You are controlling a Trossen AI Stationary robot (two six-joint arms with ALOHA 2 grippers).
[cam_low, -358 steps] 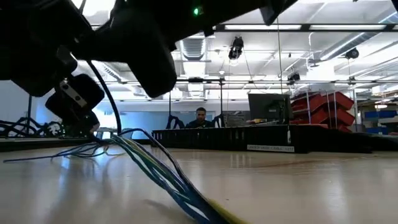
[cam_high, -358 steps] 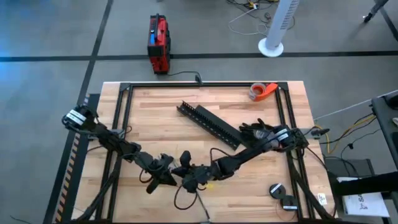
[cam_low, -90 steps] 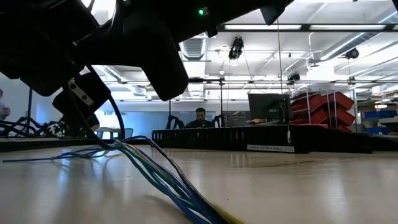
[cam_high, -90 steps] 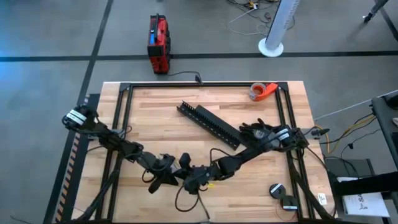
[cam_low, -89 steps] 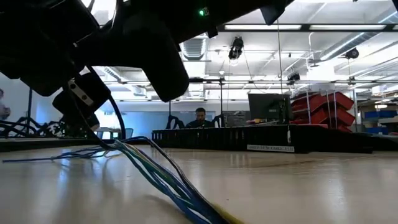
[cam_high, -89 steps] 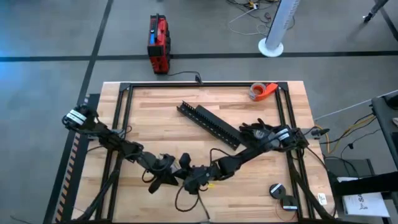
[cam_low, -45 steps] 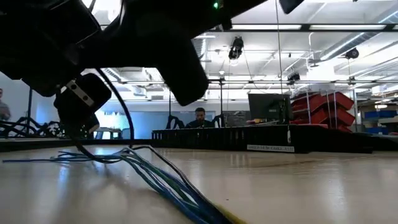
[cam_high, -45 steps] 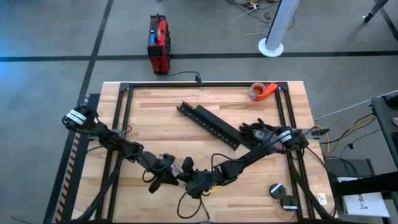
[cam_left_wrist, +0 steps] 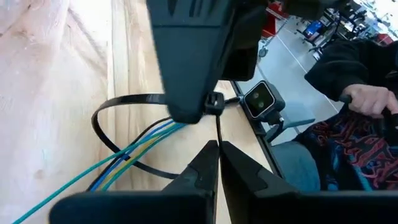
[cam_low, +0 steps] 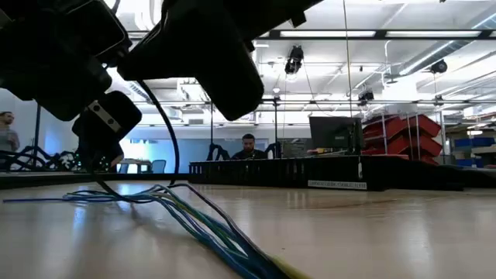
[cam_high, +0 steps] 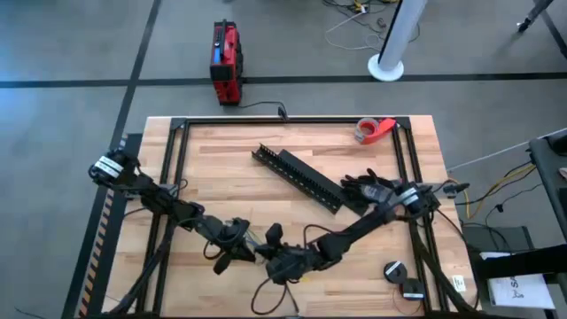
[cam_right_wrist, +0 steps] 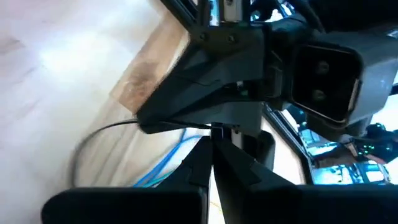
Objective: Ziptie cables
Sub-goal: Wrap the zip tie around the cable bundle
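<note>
We see the table (cam_high: 230, 168), both arms meeting near its front edge. Left gripper (cam_high: 241, 249) and right gripper (cam_high: 271, 254) face each other, each pinched narrow on the black zip tie (cam_left_wrist: 127, 140) looped around the cables (cam_low: 198, 221). The cables lie on the wood, front-centre, beneath both grippers.

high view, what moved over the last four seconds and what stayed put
The right gripper slid toward the table's near edge and rightward, away from the left gripper, which barely moved. In the left wrist view the zip tie loops around the cables, its tail pinched in the left gripper. The slotted rails, tape roll and red box stayed put.
</note>
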